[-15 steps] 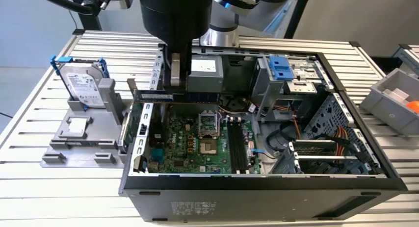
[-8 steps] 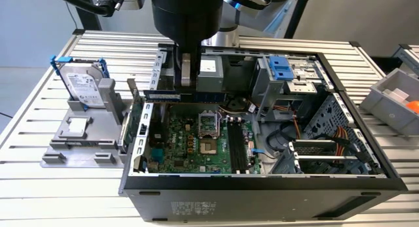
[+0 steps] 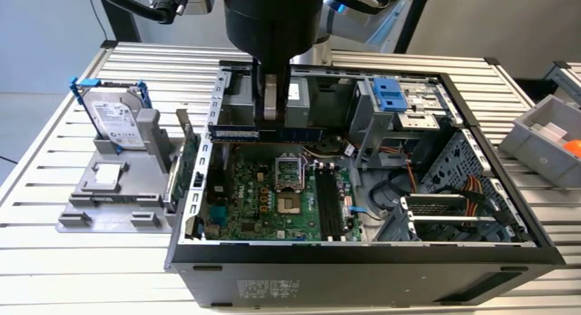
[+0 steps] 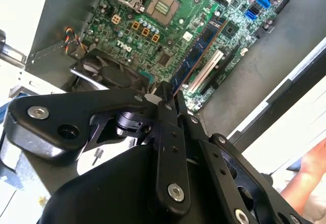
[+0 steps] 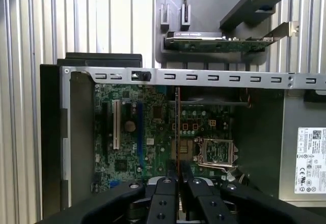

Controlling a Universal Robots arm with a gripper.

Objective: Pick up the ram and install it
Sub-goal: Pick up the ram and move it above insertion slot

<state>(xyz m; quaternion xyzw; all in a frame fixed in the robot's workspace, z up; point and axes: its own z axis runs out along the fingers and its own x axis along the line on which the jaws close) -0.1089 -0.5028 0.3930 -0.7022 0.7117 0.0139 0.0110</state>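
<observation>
Nearest the lens in both wrist views: black gripper, jaws clamped tight on the ram. In the first wrist view, ram edge-on, just a thin dark line running out from the fingertips over the motherboard, between 1 blue slot and the socket. In the second wrist view, ram turned enough to show its blue face, slanting away across the same green board. Full length laid out in the exterior view: ram level, gripped near its middle, gripper straight above it, close to the far wall of the case. Black slots on the exterior view's right of the socket, well apart from the ram.

Outside the case, in the first wrist view: green card on edge in a grey holder. Same holder in the exterior view at the case's left, with 1 drive upright in it, blue tabs on top. Slatted table under everything. Grey bin at the exterior view's right edge, something orange inside. In the second wrist view, past the case wall, part of a person's arm.
</observation>
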